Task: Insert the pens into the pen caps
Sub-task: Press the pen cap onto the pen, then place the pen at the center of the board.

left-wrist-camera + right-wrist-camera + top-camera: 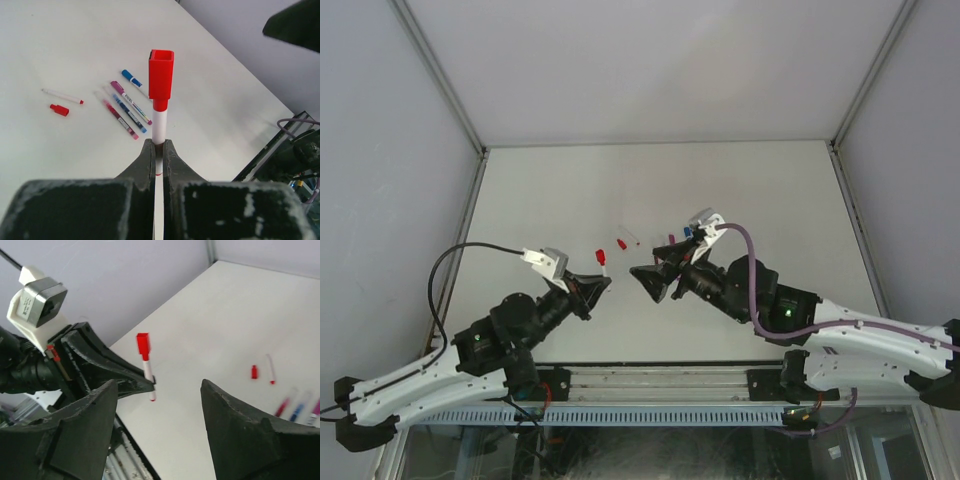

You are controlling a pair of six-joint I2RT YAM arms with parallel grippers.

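My left gripper [159, 145] is shut on the white barrel of a red pen [159, 122], held upright above the table. A red pen cap [161, 80] sits on the pen's top end. My right gripper [159, 390] stands open just right of that pen [146, 365], with nothing between its fingers. In the top view the two grippers [600, 283] [655, 272] face each other. On the table lie a loose red cap [59, 109], an uncapped red pen [62, 96] and several capped pens [125, 111] in magenta and blue.
The group of pens [672, 238] lies just beyond my right gripper. A purple cable [752, 262] loops over the right arm. A metal rail [650, 385] runs along the table's near edge, and grey walls enclose the table.
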